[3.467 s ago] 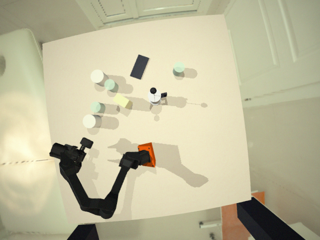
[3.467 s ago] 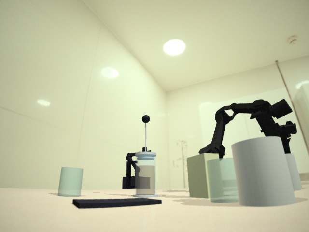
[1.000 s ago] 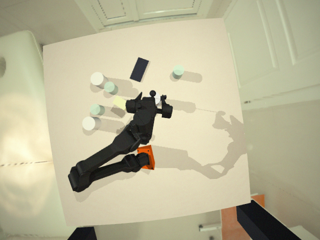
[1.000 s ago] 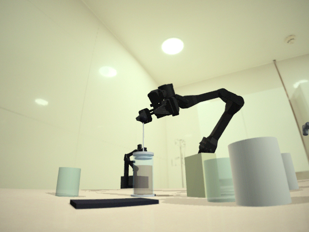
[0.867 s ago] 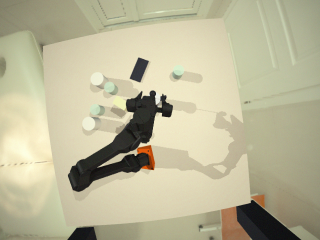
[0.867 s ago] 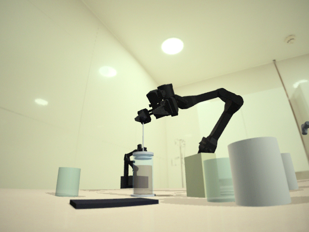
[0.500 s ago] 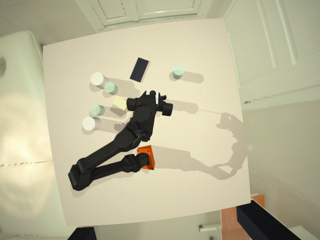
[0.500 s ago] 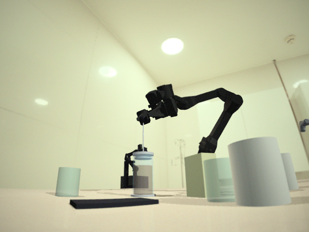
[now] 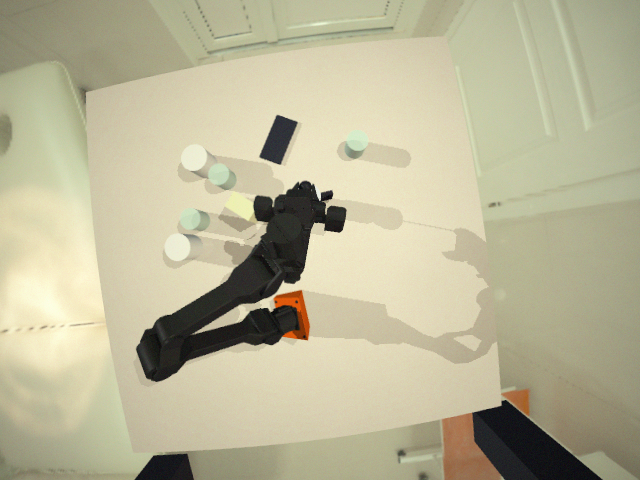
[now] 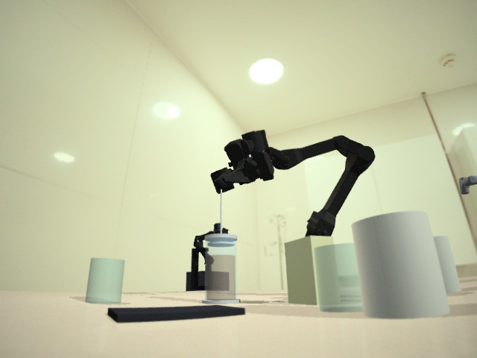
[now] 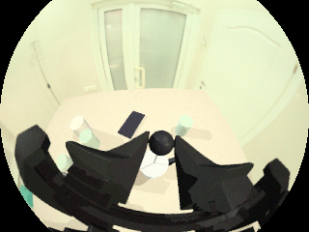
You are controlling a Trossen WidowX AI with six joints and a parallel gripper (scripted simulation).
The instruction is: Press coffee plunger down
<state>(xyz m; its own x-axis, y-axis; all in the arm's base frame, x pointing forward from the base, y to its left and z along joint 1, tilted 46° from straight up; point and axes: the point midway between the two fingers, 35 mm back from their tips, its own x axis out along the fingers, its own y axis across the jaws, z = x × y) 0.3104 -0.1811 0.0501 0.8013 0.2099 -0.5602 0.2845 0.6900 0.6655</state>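
Note:
The coffee press (image 10: 220, 265) is a clear glass cylinder with a pale lid. It stands upright on the table (image 9: 392, 289). Its thin plunger rod (image 10: 220, 208) rises high above the lid. In the wrist view the black plunger knob (image 11: 160, 143) sits between the two fingers, above the press lid (image 11: 154, 166). My gripper (image 9: 306, 184) (image 10: 221, 186) (image 11: 161, 136) is shut on the knob at the top of the rod. In the top view the arm hides the press.
A dark flat slab (image 9: 278, 138) (image 10: 175, 312) lies behind the press. Two white cylinders (image 9: 194, 157) (image 9: 177, 246), pale green cups (image 9: 356, 140) (image 9: 219, 174) (image 9: 191, 219) and a pale yellow block (image 9: 238, 206) (image 10: 302, 269) stand around it. The arm's orange base (image 9: 299, 315) sits mid-table.

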